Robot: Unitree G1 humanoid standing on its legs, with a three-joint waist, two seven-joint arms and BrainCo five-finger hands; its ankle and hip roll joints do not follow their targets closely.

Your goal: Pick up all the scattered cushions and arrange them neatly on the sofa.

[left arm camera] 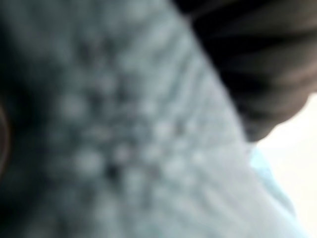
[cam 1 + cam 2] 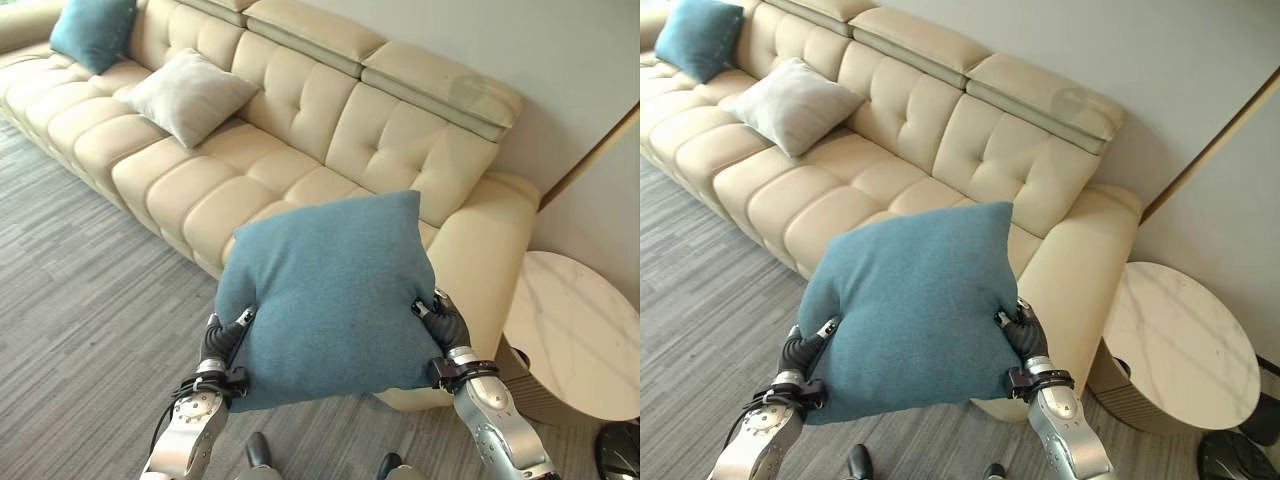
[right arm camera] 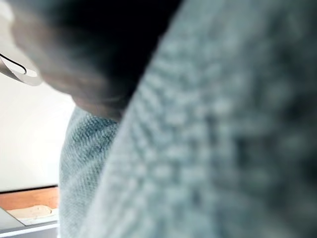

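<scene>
While teal cushion (image 2: 330, 300) is held up between left hand (image 2: 222, 342) and right hand (image 2: 445, 322), fingers of both hands grip it; empty sofa (image 2: 290, 170) seat sits straight ahead, beyond cushion.

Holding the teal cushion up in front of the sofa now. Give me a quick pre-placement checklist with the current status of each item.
1. Both hands on the teal cushion: ok, left hand at one lower edge, right hand at the other.
2. Finger grip secure: ok, fingers of both hands are gripping the fabric.
3. Cushion off the floor: ok, held up in front of the sofa.
4. Free seat at the near end: ok, the section by the armrest is bare.
5. Other cushions placed: ok, grey cushion and second teal cushion lean on the backrest.
6. Round side table clear of the path: ok, beyond the armrest.
</scene>
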